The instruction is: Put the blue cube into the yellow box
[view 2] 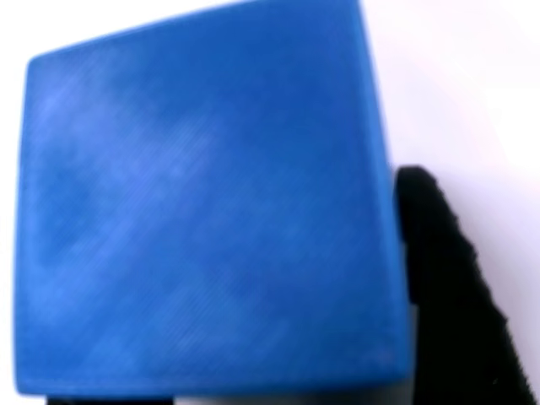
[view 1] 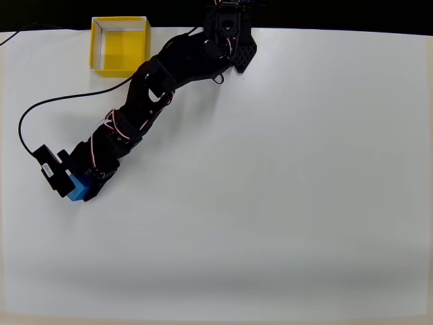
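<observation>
Robot arm reaches to the left side of the white desk (view 1: 284,203) in the overhead view, its pincer (view 1: 80,188) set around the blue cube (view 1: 81,189), w/ the cube sitting low at the arm's tip, well apart from the yellow box (view 1: 119,45). In the wrist view the blue cube (view 2: 202,202) takes up nearly the whole picture, very close to the lens, and a black finger (view 2: 447,287) lies right against its right-hand side; the other finger is hidden, so the grip reads as closed on the cube, though whether the cube is lifted or resting on the desk can't be told from either view. The box stands open-topped at the desk's far edge, top left in the overhead view, its yellow floor bare, no cube in it. Judged progress: approach & grasp look done or nearly so, approx. the first half. Left to do: raise the cube, swing the arm back toward the box, get the cube over the opening, let go inside.
</observation>
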